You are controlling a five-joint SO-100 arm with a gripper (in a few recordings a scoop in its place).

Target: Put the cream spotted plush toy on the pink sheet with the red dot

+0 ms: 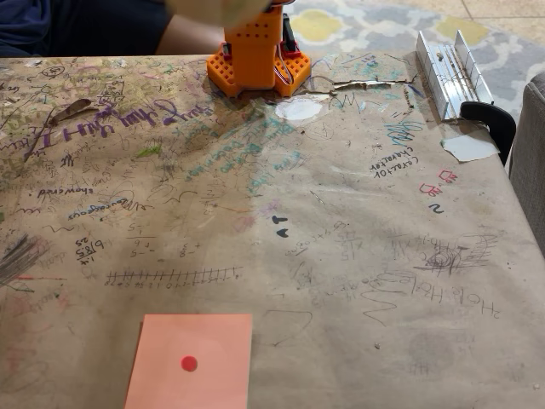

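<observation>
One pink sheet (200,341) lies flat on the scribbled brown table cover (341,256), at the near edge of the fixed view, with one red dot (189,364) near its middle and nothing resting on it. Far beyond the sheet, at the table's back edge, stands one orange arm base (255,55). The arm rises out of the top of the picture, so I cannot tell whether the pincer is wide, narrow or holding something.

Just above that base, well apart from the sheet, one pale cream blur (223,8) touches the top edge. It may be the plush toy, but it is too cut off to say, so the toy's place stays uncertain.

Going by its name, a plush toy should be light, soft and squashy, unlikely to slip or break. A squeeze across the rounded body would probably hold better than a pinch on an ear or foot. It may also sag or roll when let go.

Beyond the sheet to the right lie one metal rail (447,68) and one black clamp (492,119).
</observation>
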